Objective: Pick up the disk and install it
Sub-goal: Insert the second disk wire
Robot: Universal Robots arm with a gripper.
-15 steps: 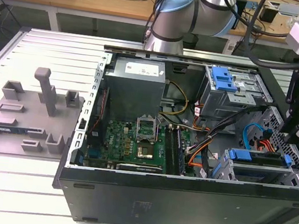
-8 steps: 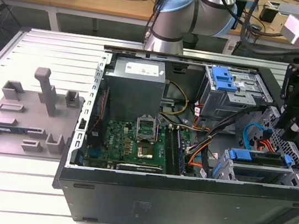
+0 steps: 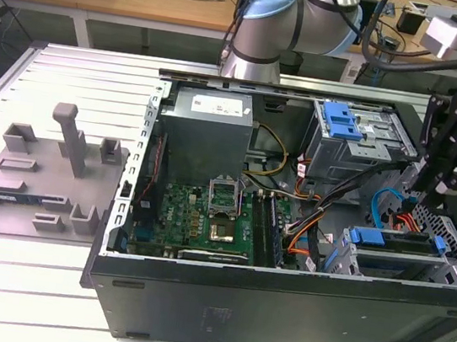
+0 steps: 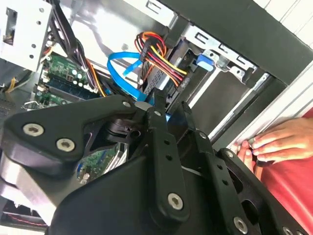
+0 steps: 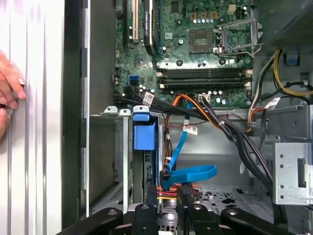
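At the drive-bay corner of the open computer case (image 3: 103,277), my gripper (image 5: 166,198) hangs nearly pinched together, holding nothing, just above the disk (image 3: 395,242), which sits slotted in its bay so its cables (image 5: 188,172) can reach.

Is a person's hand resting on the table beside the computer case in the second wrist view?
Yes. In the second wrist view a hand with bent fingers lies on the ribbed table surface just outside the computer case wall.

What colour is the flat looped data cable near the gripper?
Bright blue. The flat cable shows best in the first wrist view, looping just beyond the gripper.
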